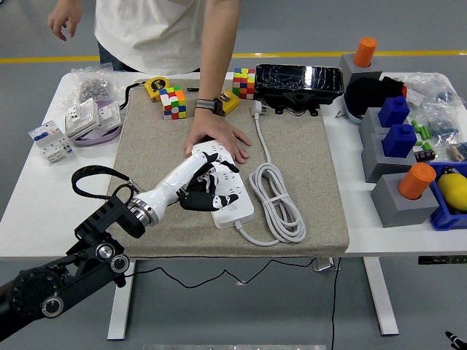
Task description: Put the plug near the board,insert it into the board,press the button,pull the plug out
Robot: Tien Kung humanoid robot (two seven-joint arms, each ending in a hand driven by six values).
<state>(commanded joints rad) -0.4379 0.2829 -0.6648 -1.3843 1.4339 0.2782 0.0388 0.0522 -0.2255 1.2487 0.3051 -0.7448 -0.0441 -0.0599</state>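
Note:
A white power strip [232, 191] lies on the beige mat [299, 146], its white cord coiled [277, 197] to its right. My left hand [203, 184] lies on top of the strip, fingers curled down over the black plug [191, 200], which is mostly hidden beneath them. The plug's black cable [91, 173] loops off to the left. A person's hand [219, 137] presses flat on the strip's far end. Only a dark tip of my right arm [454, 337] shows at the bottom right corner.
Colour cubes [172, 102], a yellow tape measure [155, 87] and a black box [298, 79] line the mat's far edge. Socket parts [80, 120] lie on the left. Grey blocks with blue and orange pieces [398, 157] crowd the right.

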